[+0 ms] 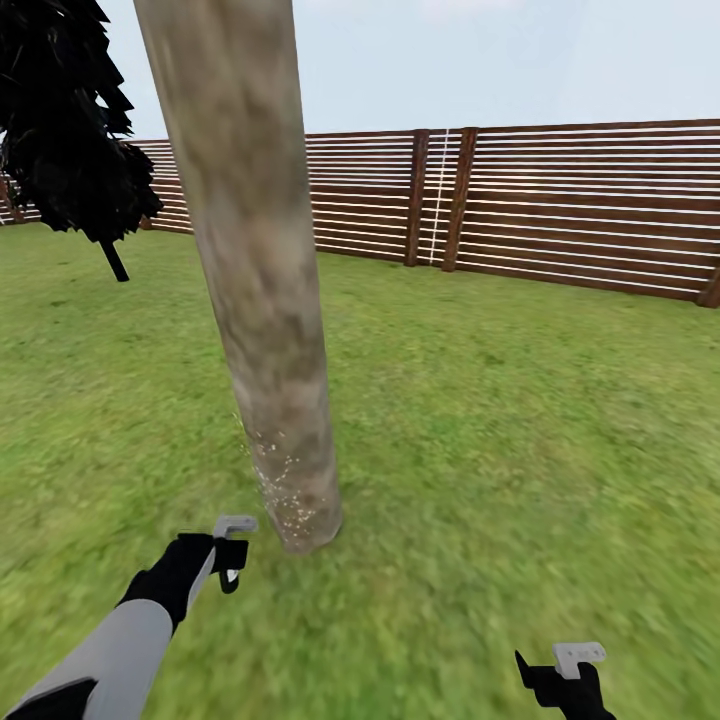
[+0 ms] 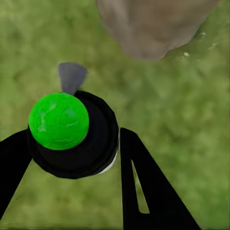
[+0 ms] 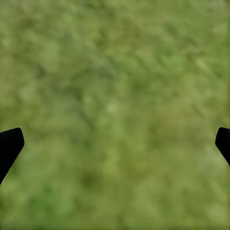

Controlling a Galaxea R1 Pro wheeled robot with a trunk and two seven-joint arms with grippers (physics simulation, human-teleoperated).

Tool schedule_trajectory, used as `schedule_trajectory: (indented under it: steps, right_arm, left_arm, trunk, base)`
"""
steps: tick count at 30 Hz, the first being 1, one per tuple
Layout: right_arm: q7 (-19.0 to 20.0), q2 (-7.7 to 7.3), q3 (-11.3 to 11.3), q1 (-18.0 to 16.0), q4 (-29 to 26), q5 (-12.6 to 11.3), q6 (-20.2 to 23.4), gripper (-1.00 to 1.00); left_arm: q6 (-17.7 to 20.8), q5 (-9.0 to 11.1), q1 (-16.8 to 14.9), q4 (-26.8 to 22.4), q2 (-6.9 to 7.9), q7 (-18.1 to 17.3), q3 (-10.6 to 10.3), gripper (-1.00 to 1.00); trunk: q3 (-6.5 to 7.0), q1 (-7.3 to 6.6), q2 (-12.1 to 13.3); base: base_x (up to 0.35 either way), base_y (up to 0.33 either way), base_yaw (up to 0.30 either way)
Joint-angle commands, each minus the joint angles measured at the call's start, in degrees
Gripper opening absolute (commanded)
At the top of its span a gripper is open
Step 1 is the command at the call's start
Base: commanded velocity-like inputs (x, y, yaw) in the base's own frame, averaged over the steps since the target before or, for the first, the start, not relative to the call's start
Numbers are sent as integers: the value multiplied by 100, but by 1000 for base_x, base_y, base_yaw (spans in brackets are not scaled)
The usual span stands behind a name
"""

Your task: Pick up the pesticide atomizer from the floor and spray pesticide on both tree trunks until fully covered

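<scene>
1. While its two black fingers (image 2: 153,191) press against either side of the pesticide atomizer (image 2: 72,139), the left end effector (image 1: 228,560) holds the bottle low over the floor (image 1: 480,420), just beside the foot of the tree trunk (image 1: 260,290).
2. In the left wrist view the atomizer shows a round bright-green cap on a black body, with a small grey nozzle (image 2: 72,76) pointing toward the base of the trunk.
3. A scatter of tiny white specks, the pesticide (image 1: 275,480), clings to the lowest part of the trunk on the side facing the left end effector; the bark higher up shows none that can be made out.
4. The right end effector (image 1: 565,680) hangs low over the grass, well apart from the trunk; its fingertips (image 3: 9,143) stand wide at opposite sides of the right wrist view with nothing between them but blurred green lawn.
5. The trunk is a thick, mottled grey-beige column rising from the grass, leaning slightly and running out of the head view at the top.
6. Farther off, a dark, ragged-leaved tree (image 1: 70,130) stands near the fence (image 1: 560,210).
7. The fence of brown horizontal slats runs along the far edge of the lawn, under a pale sky.
</scene>
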Motion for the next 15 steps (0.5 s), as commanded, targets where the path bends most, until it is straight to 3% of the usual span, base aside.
schedule_trajectory:
  steps: [1,6,9,13,15]
  right_arm:
    - [0,0,0,0,0,0,0,100]
    - [0,-1,0,0,0,0,0,100]
    - [0,-2,0,0,0,0,0,100]
    - [0,3,4,0,0,4,0,100]
    - [0,8,12,0,6,9,4,100]
  left_arm:
    - [0,3,29,-2,0,4,-5,-100]
    - [-8,16,282,-45,-14,7,-11,-100]
    - [-1,18,289,-86,-25,11,9,-100]
    - [-21,27,358,-18,-44,401,-14,-100]
    - [-688,76,662,21,-74,525,1,-100]
  trunk:
    - [0,0,0]
    - [0,0,0]
    - [0,0,0]
    - [0,0,0]
    - [0,0,0]
  base:
    - [12,11,0]
    - [20,2,0]
    - [272,0,0]
    - [99,0,0]
    - [7,0,0]
